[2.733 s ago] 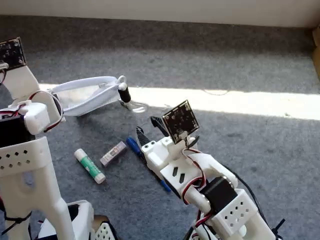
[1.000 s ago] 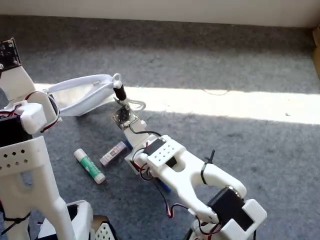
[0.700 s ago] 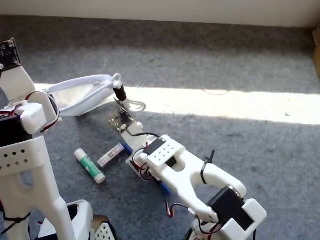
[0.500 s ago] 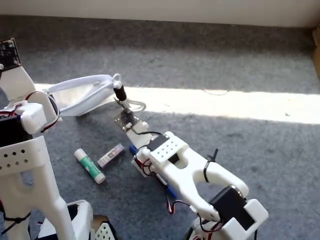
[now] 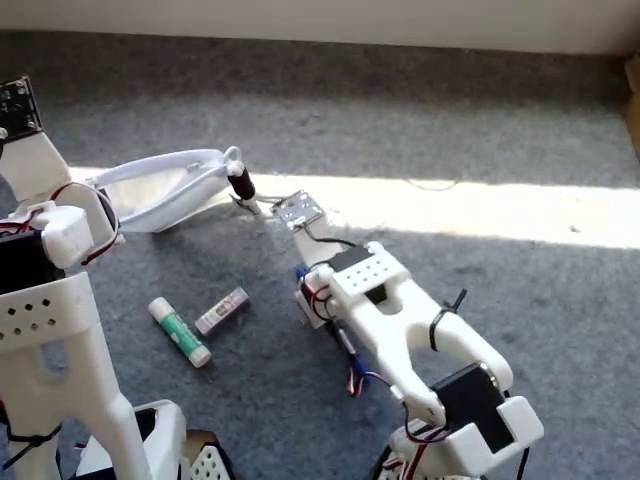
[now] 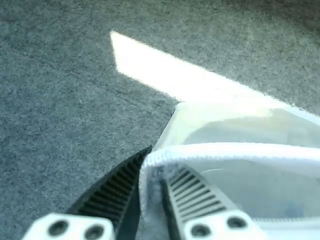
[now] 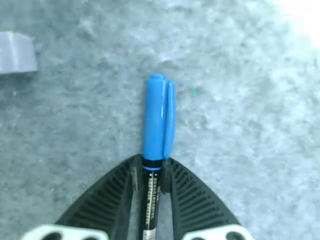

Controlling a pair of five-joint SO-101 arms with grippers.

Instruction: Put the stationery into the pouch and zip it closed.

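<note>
R gripper (image 7: 151, 162) is clenched on the blue capped plastic pen (image 7: 159, 117). It grips the barrel just behind the cap, with the cap end sticking out fwd, prob so the cap goes into the pouch first.

L gripper (image 6: 152, 170) is pinched on the rim of the translucent white zip pouch (image 6: 225, 150), and the rim runs between its jaws. My guess: it's holding the mouth up and open so R can feed w/o extra handling.

High view:
- Pouch lies toward the left on the grey carpeted tabletop (image 5: 520, 120).
- Black zip pull (image 5: 240, 184) sits at the pouch end nearest the R arm. The pen is near it but apart.
- Not yet in: white-green glue stick (image 5: 180, 332) and a small grey-pink block (image 5: 224, 310). They lie near each other between the arms, not touching.

Hard to see:
- R arm body covers most of the pen from above; only bits of blue poke out.
- Can't tell if the pen is off the tabletop or resting on it.
- Nothing readable through the pouch wall, so contents unknown.
- The block may be an eraser, too small to tell.
- Grey piece at the edge of the R wrist view is cut off, likely the same block.
</note>
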